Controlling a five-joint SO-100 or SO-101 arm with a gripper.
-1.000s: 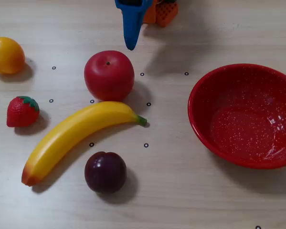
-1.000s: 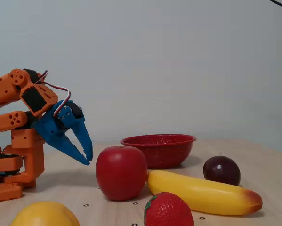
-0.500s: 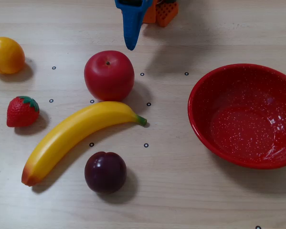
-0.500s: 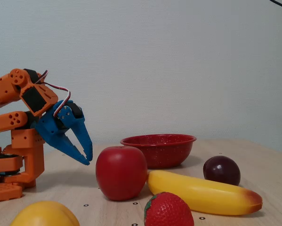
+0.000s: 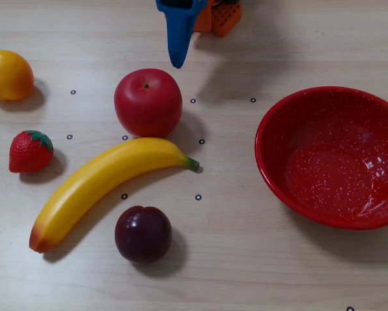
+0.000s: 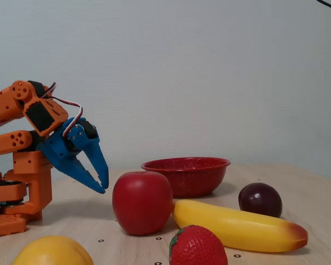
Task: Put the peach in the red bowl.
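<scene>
A: Pale wood-grain tabletop (image 5: 258, 259); we take the glossy red apple (image 5: 148, 102) as landmark. Where is the target?

B: We see the smooth yellow-orange plastic peach (image 5: 8, 75) well left of the apple in the overhead view, untouched. The speckled red enamel bowl (image 5: 336, 157) sits well to its right.

A: Gripper?

B: The blue two-finger gripper (image 6: 103, 184) hangs just behind the apple, jaws slightly parted, empty.

A: Risk?

B: We judge a low sweep could clip the apple; the round peach may roll.
</scene>
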